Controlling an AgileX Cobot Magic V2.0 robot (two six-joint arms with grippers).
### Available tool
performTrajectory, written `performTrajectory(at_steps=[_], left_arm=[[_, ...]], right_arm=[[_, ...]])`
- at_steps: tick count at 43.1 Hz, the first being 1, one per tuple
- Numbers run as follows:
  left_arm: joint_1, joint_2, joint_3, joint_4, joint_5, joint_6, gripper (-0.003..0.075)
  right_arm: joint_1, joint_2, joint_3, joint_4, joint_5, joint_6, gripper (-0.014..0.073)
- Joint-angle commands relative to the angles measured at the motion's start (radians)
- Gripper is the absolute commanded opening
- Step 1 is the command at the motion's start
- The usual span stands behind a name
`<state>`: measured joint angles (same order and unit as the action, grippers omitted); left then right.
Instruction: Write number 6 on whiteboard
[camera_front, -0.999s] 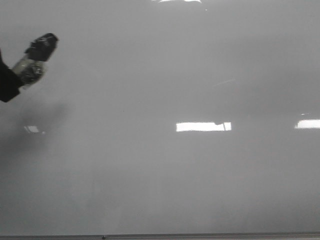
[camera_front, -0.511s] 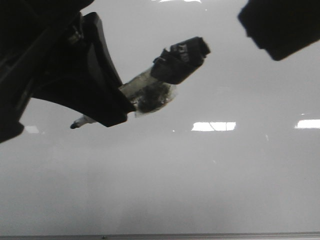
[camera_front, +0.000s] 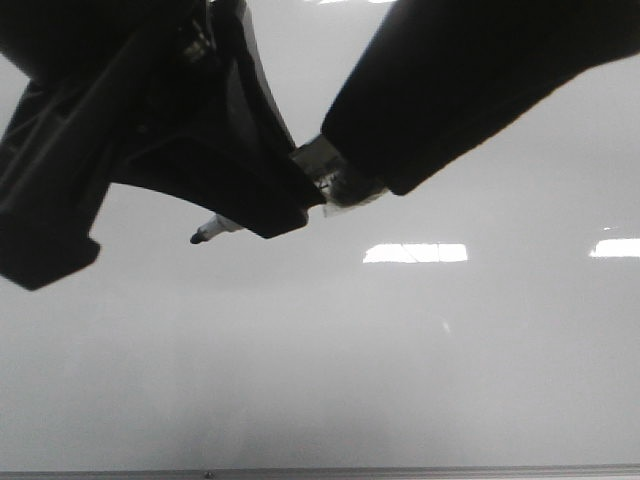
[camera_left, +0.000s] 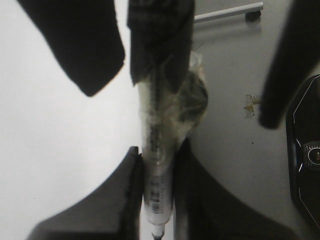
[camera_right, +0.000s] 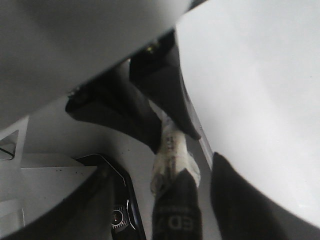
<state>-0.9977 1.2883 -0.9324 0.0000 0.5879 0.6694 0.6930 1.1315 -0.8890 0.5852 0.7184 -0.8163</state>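
The whiteboard is a glossy pale grey sheet that fills the front view; no number 6 shows on it. My left gripper is shut on a clear-bodied marker, whose dark tip points left and down, well above the board. In the left wrist view the marker sits clamped between the fingers of the left gripper. My right gripper is open, its fingers standing wide on either side of the marker's black, tape-wrapped rear end. It shows as a dark mass in the front view.
The board's thin dark bottom edge runs along the foot of the front view. Bright rectangular light reflections lie on the board. A black device with a round dial lies beside the board and also shows in the right wrist view.
The left gripper with the marker has come in from the far left to the upper middle. The right gripper has come down from the top right around the marker's black end.
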Motion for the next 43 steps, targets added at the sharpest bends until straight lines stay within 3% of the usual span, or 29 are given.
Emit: performTrajectory(at_steps=[1,19,24,27,35,39,43], left_arm=[[-0.008,-0.032,-0.035,-0.009,-0.058,0.000,-0.0020],[-0.008,-0.032,-0.035,-0.009,-0.057,0.000,-0.0020],[-0.008,-0.032,-0.035,-0.009,-0.059,0.000,0.0003],[-0.008,-0.032,-0.035,-0.007,-0.066,0.000,0.0092],[-0.008,-0.032,-0.035,-0.009,-0.077,0.000,0.0483],[-0.008,-0.032,-0.035,-0.009,-0.077,-0.002,0.0517],[-0.008,-0.032,-0.035,-0.011,-0.077,-0.031,0.0461]], right_arm=[[0.004,-0.014,-0.036,0.036,-0.044,-0.018,0.0263],[0.004,-0.014,-0.037,0.034,0.072,-0.050,-0.0070],[0.004,-0.014,-0.037,0.020,0.072,-0.050,-0.0064],[-0.005,-0.014,-0.037,0.001,0.077,-0.048,-0.0064],[-0.090,-0.029,-0.028,-0.071,0.119,-0.030,-0.0064],[-0.154,-0.063,0.002,-0.075,0.096,-0.030,-0.0060],[-0.231,-0.111,0.047,-0.075,0.020,-0.022,-0.0058]])
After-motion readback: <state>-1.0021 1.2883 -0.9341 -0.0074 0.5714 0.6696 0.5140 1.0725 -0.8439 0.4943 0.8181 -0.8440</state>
